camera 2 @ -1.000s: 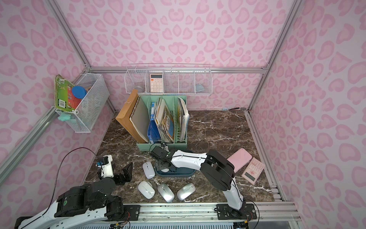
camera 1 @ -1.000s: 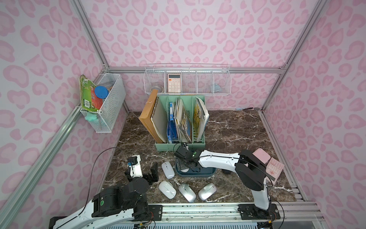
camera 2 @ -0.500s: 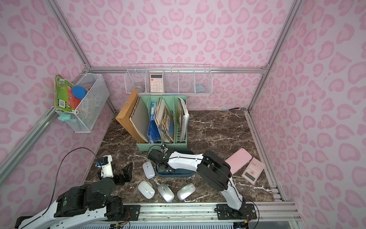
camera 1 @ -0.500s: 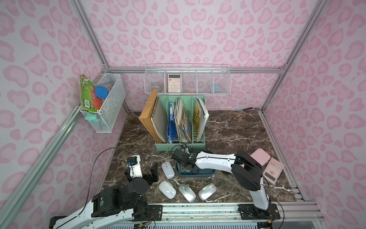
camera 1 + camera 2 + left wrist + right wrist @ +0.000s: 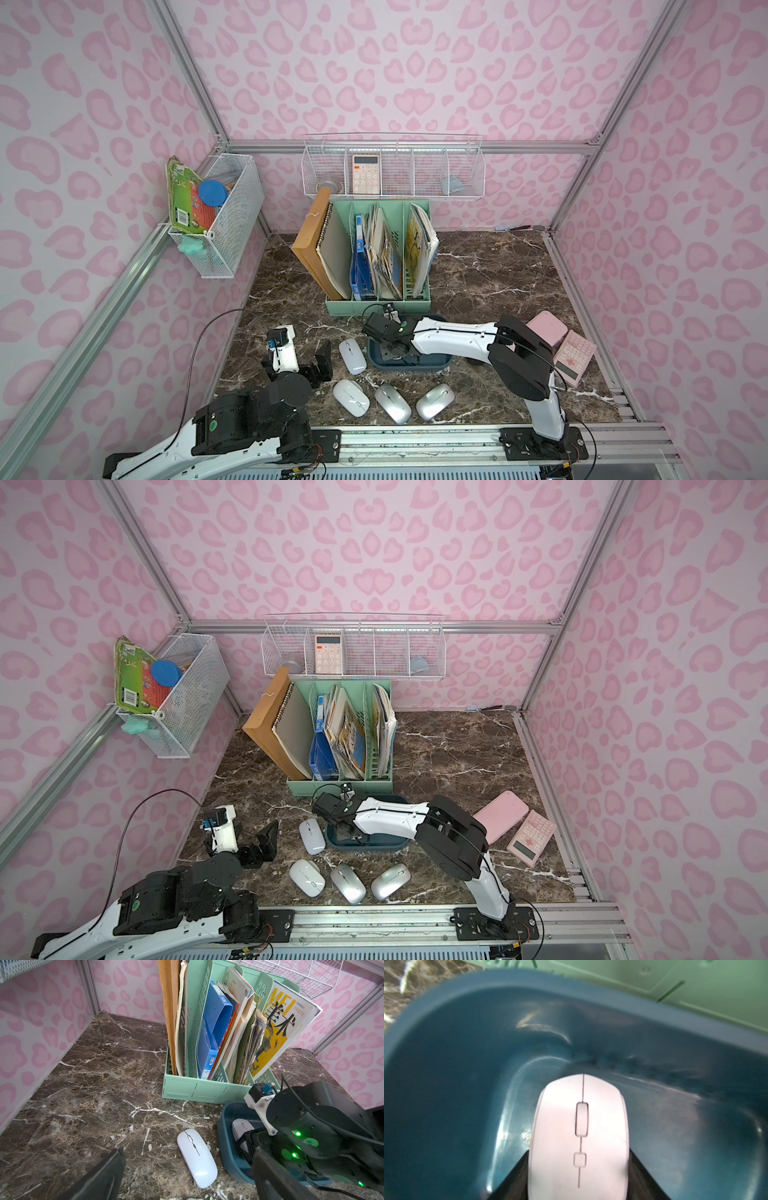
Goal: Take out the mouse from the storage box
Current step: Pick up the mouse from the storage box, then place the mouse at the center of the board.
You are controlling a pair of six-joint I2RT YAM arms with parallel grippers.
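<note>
Right gripper (image 5: 578, 1180), black jaws closed on the flanks of the smooth white wireless mouse (image 5: 579, 1122), which lies inside the shallow dark teal plastic storage box (image 5: 446, 1059) near the middle of the marble bench (image 5: 478, 270). Risks: the rounded shell may slip free on lifting, or the mouse's nose may catch the rolled rim and drag the light box into the mint-green plastic file holder (image 5: 345, 307) just behind it or the second white mouse (image 5: 352, 355) just beside it.

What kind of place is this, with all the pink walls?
Probably a pretend study desk built for robot practice. A green file holder full of books stands on the marble-look table, computer mice lie in front, and robot arms sit at its edge.
</note>
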